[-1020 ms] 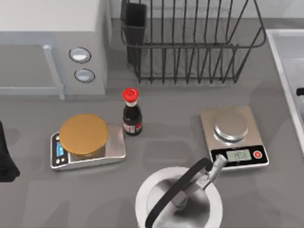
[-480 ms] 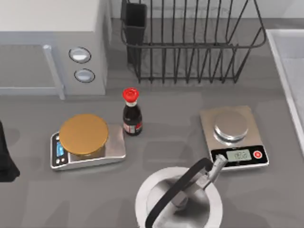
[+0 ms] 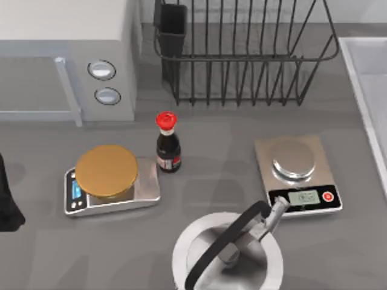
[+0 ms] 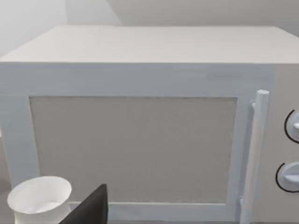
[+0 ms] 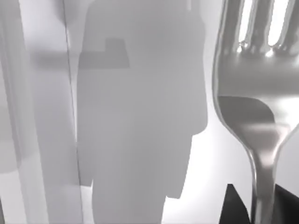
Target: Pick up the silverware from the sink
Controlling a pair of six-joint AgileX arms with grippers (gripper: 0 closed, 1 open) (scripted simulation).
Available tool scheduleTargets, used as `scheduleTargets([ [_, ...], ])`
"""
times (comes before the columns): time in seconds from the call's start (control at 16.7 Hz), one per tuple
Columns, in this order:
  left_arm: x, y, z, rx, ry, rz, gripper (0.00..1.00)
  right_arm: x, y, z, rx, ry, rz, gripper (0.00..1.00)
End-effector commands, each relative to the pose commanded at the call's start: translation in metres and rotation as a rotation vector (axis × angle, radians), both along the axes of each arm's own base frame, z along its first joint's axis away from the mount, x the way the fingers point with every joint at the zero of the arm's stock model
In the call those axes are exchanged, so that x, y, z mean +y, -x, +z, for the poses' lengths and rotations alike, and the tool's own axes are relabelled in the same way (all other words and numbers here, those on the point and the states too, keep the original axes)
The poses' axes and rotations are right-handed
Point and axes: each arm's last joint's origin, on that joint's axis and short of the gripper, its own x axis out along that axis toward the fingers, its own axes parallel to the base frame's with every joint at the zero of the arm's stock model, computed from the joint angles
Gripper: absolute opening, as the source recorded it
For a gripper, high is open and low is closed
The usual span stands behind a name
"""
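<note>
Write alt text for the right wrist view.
A shiny silver fork, the silverware, rises close to the camera, its tines up and its thin handle running down between dark gripper parts. Behind it is the pale sink surface, crossed by a broad grey shadow.

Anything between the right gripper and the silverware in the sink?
Nothing visible. In the right wrist view the silverware, a fork, fills the foreground against the pale sink surface, its handle running down between dark gripper parts at the frame edge. Whether the fingers have closed on it cannot be told.
</note>
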Motion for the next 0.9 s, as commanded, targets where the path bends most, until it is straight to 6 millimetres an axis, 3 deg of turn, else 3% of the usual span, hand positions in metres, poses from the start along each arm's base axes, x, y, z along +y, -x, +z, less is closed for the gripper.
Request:
scheduleTargets([
  [0.12, 0.0, 0.0, 0.0, 0.0, 0.0, 0.0, 1.0, 0.017, 0.004, 0.007, 0.002, -0.001, 0.001, 0.0],
  [0.3, 0.0, 0.0, 0.0, 0.0, 0.0, 0.0, 1.0, 0.067, 0.024, 0.032, 0.011, -0.004, 0.002, 0.0],
  [0.6, 0.0, 0.0, 0.0, 0.0, 0.0, 0.0, 1.0, 0.155, 0.098, 0.076, 0.033, -0.003, 0.004, 0.0],
  [0.78, 0.0, 0.0, 0.0, 0.0, 0.0, 0.0, 1.0, 0.181, 0.128, 0.085, 0.043, 0.0, 0.004, 0.0],
  [0.9, 0.0, 0.0, 0.0, 0.0, 0.0, 0.0, 1.0, 0.183, 0.131, 0.086, 0.045, 0.0, 0.004, 0.0],
])
